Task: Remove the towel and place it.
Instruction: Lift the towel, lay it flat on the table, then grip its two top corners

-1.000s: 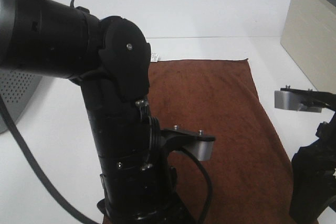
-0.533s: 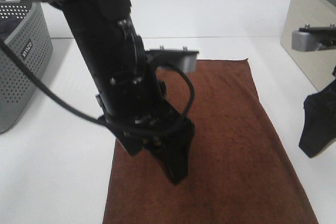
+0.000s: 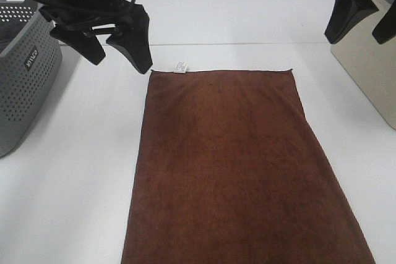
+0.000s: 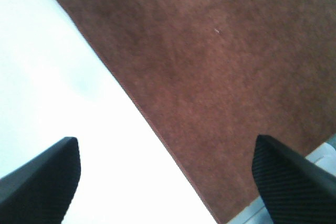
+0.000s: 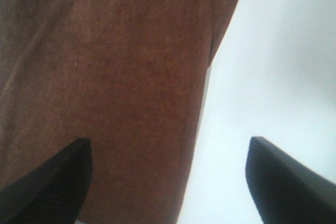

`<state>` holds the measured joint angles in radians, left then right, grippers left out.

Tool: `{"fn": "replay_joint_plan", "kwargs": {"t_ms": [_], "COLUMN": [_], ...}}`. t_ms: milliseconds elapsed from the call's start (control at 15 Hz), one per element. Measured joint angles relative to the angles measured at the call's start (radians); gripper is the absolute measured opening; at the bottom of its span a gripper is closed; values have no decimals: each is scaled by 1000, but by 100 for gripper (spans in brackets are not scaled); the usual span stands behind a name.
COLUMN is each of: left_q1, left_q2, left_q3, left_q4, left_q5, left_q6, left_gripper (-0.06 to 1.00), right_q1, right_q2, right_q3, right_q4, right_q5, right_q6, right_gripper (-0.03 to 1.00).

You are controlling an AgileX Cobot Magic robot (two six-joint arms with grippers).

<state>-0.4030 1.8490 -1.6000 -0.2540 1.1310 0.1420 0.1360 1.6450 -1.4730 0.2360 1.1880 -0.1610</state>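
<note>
Presently, the towel (image 3: 241, 171) lies spread flat on the white table (image 3: 68, 183), fully unfolded, with its long sides running from the far edge toward the near edge. Its far short edge sits near the table's far edge, and its near end passes out of the exterior high view. A small white tag (image 3: 181, 66) projects from the towel's far-left corner onto the bare table.

The left gripper (image 3: 119, 60) hangs above the far-left part of the table, just beside the tag corner and clear of the cloth. Its two black fingers (image 4: 39, 182) are released and spread wide, with nothing between them. In the left wrist view, one long edge of the towel (image 4: 226, 66) runs diagonally between the two tips.

The right gripper (image 3: 360, 32) hangs raised over the table's far-right corner, next to a beige box (image 3: 365, 72) at the right edge. Its fingers (image 5: 47, 187) are likewise released and empty. In the right wrist view, an edge of the towel (image 5: 115, 77) passes between the tips, cloth under one and bare table under the other.

A grey perforated basket (image 3: 25, 72) stands at the table's left edge, well apart from the towel.
</note>
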Motion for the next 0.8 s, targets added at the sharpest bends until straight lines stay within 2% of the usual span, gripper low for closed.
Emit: {"fn": "replay_joint_plan", "kwargs": {"t_ms": [133,333,467,600,800], "left_q1": [65,107,139,167,171], "left_q2": [0,14,52,106,204], "left_q3": [0,-5,-6,-6,-21], "left_q4": [14,11,-32,-93,-176], "left_q5": [-108,-160,-188,-207,-264], "left_q6": [-4,-8,-4,23,70], "left_gripper": [81,87,92,93,93], "right_q1": [-6,-14,-65,-133,-146], "right_q2": [22,73,166,274,429], "right_q3": [-35,-50,-106,-224,-404], "right_q4": [-3,14,81,147,179], "right_q5": [-73,-82,-62,-24,18], "right_q6": [40,-18,-73,-123,-132], "right_gripper": [77,77,77,77,77]}}
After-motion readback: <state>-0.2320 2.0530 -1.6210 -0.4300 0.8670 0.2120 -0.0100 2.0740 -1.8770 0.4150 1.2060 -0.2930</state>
